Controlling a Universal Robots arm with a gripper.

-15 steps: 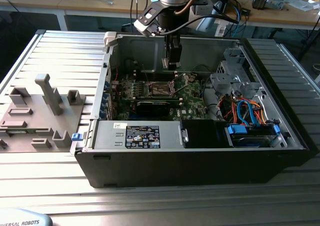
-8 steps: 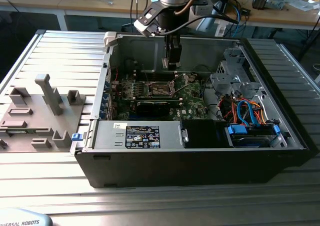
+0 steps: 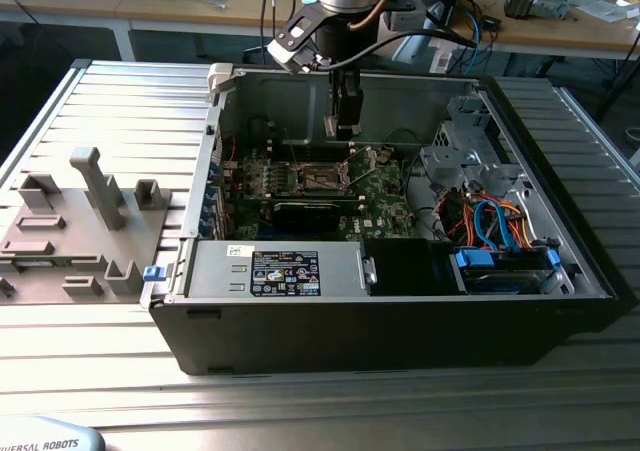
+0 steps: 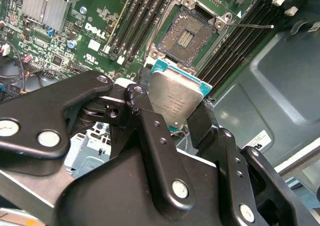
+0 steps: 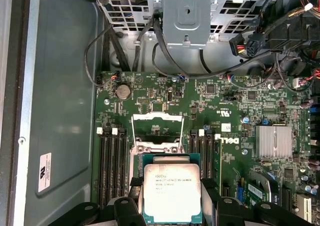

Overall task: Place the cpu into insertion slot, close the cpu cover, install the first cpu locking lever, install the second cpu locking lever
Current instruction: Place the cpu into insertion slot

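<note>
— Entry one, the chip [image 5: 171, 191]?
— The jaws are clenching it by two opposite edges, metal top facing up, and it is hanging just above the socket [image 4: 187, 35], not yet seated.
— Cover [image 5: 156, 117]?
— Standing swung up at one edge of the socket, baring the contacts, I judge to admit the chip.
— Obstructions?
— Memory slots [image 4: 145, 15] are flanking the socket on both sides. A thin lever [image 4: 250, 25] is sticking out beside it. A cable bundle [image 5: 250, 43] is lying well beyond the cover.
</note>
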